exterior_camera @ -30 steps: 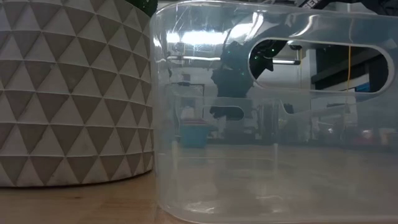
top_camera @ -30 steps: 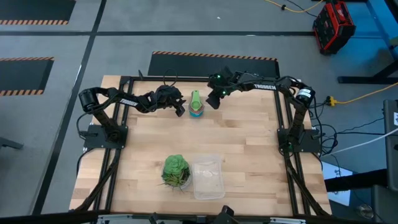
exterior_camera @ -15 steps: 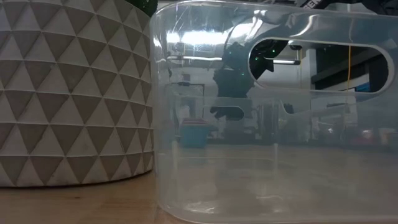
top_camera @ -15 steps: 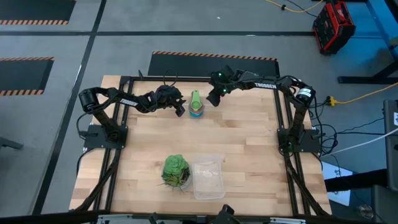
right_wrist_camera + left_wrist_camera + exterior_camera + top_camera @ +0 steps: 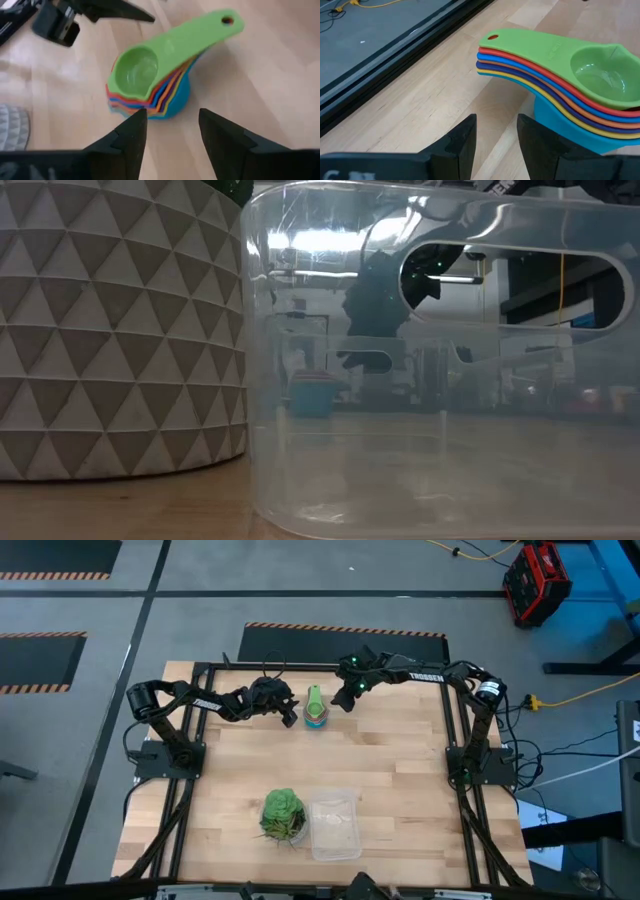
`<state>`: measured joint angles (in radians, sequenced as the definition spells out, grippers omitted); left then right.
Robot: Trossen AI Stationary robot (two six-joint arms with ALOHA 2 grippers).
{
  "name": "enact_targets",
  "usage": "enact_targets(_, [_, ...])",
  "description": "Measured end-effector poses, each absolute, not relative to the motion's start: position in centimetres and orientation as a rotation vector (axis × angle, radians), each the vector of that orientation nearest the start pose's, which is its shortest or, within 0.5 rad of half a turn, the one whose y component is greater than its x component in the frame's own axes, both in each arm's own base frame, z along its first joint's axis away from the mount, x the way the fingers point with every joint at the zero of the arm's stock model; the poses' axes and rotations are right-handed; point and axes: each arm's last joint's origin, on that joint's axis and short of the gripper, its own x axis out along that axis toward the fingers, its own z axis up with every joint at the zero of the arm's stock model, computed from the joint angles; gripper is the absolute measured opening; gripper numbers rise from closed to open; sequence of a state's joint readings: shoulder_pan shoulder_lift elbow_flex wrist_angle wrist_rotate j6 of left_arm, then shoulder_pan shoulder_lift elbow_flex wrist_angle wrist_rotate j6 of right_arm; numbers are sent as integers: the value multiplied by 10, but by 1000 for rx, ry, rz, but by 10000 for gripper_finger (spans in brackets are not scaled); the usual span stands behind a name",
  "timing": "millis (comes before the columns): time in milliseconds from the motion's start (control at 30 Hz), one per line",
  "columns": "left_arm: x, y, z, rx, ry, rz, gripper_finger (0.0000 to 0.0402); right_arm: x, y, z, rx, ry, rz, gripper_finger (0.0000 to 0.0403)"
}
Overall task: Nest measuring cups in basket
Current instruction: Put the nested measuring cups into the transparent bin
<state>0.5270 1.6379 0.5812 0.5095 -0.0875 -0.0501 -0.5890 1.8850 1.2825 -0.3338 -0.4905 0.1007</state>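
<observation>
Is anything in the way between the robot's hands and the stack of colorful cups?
Nothing visible. The stack of measuring cups sits on bare wood between the left hand and the right hand, both open. The leafy ball and the basket are at the table's other end.

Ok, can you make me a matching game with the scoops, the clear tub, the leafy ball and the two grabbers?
Things:
1. stack of scoops
2. clear tub
3. leafy ball
4. left gripper and right gripper

Places or states:
A. nothing inside it, at the near edge of the table
B. in a white patterned pot, right beside the tub
C. open, one on each side of the stack, holding nothing
D. nested together, green one on top, at the far side of the table

Pairs: 1-D, 2-A, 3-B, 4-C
</observation>
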Motion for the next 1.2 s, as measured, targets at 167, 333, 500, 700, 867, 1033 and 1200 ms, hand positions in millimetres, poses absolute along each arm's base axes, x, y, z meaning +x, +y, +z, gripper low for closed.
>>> enact_targets(167, [252, 149, 133, -168, 528, 612, 135, 335, -208, 191, 533, 792, -137, 185])
enact_targets(333, [252, 150, 133, -168, 527, 613, 135, 335, -209, 190, 542, 797, -179, 185])
enact_targets(500, [252, 149, 133, -168, 528, 613, 135, 335, -210, 190, 536, 797, -206, 185])
enact_targets(700, [252, 150, 133, -168, 528, 613, 135, 332, -214, 191, 555, 787, -186, 185])
enact_targets(867, [252, 149, 133, -168, 528, 613, 135, 316, -233, 191, 704, 749, -129, 185])
enact_targets(1033, [252, 149, 133, -168, 528, 613, 135, 302, -251, 183, 834, 595, -97, 185])
enact_targets(1200, [252, 149, 133, -168, 527, 612, 135, 295, -251, 168, 991, 491, -139, 185])
